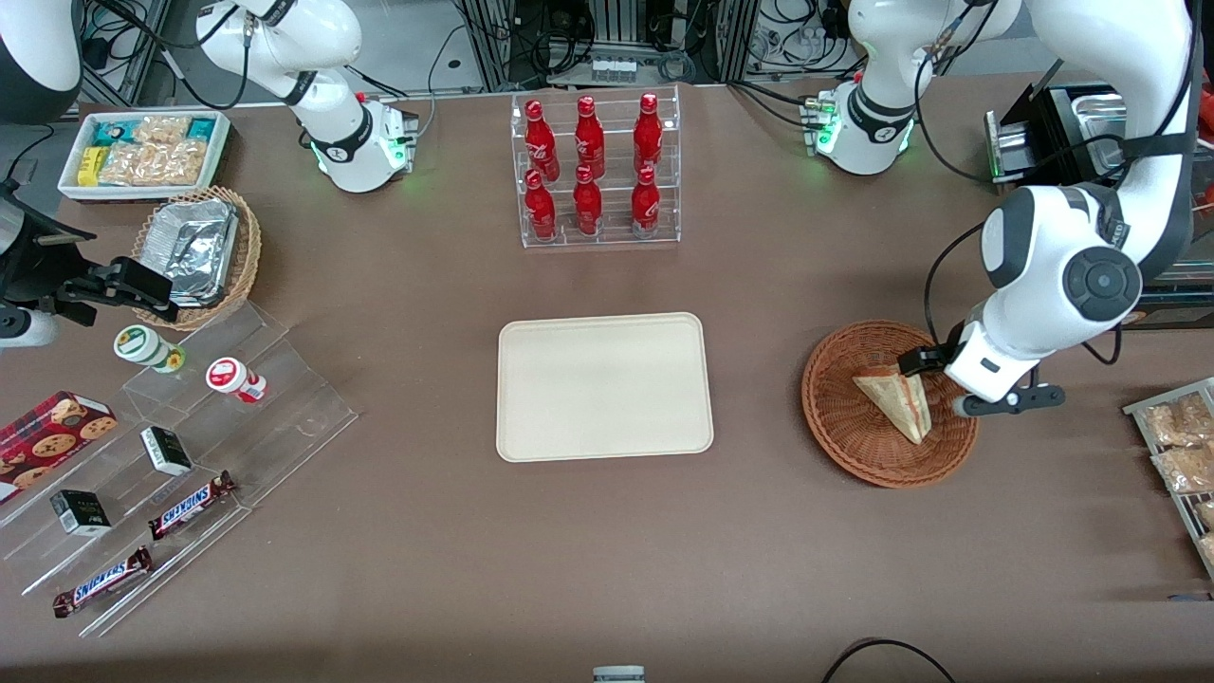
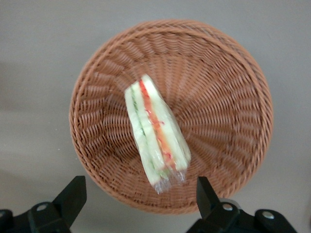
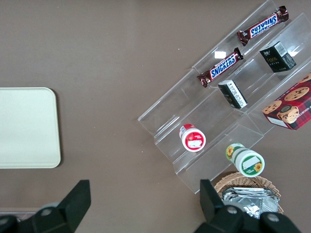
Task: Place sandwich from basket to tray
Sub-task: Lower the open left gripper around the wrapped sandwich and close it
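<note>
The sandwich (image 1: 896, 403), a plastic-wrapped wedge with red and green filling, lies in the reddish-brown wicker basket (image 1: 835, 417) toward the working arm's end of the table. My gripper (image 1: 934, 379) hangs above the basket, over its rim and one end of the sandwich. In the left wrist view the gripper (image 2: 140, 196) is open and empty. Its two black fingers (image 2: 73, 196) stand wide apart over the basket's rim (image 2: 233, 97), and the sandwich (image 2: 155, 133) lies lengthwise between their line. The cream tray (image 1: 603, 384) sits bare at the table's middle, beside the basket; its corner shows in the right wrist view (image 3: 26, 128).
A clear rack of red bottles (image 1: 595, 171) stands farther from the front camera than the tray. A stepped acrylic shelf with snacks (image 1: 190, 446), a tan basket of foil trays (image 1: 199, 251) and a white snack bin (image 1: 142, 152) lie toward the parked arm's end. Bagged snacks (image 1: 1181, 446) lie beside the basket.
</note>
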Action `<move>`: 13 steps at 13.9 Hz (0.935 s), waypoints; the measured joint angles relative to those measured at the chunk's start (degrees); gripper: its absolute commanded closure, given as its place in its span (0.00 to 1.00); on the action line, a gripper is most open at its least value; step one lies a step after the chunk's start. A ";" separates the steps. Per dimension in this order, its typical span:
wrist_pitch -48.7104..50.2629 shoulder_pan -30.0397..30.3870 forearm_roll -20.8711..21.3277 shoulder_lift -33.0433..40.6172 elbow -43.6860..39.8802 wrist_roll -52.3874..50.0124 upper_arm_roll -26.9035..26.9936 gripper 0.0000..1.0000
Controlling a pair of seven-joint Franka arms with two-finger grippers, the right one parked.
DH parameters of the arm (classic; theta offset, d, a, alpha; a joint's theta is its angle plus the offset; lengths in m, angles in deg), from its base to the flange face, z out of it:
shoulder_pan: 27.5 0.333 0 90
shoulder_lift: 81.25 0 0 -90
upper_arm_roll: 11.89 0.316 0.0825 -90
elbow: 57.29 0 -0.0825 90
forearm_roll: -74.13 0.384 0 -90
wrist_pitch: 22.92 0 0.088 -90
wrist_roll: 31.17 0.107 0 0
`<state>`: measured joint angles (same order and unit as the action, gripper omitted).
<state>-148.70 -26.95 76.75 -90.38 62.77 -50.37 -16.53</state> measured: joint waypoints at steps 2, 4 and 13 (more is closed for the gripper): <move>-4.23 -0.09 0.00 0.56 3.25 -8.94 -0.09 0.00; -5.67 -0.22 -0.11 0.56 3.91 -16.50 -0.36 0.00; -9.86 -0.79 -0.11 -2.07 4.30 -26.68 -1.02 0.00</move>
<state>-158.56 -27.74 76.63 -92.46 67.07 -77.05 -17.55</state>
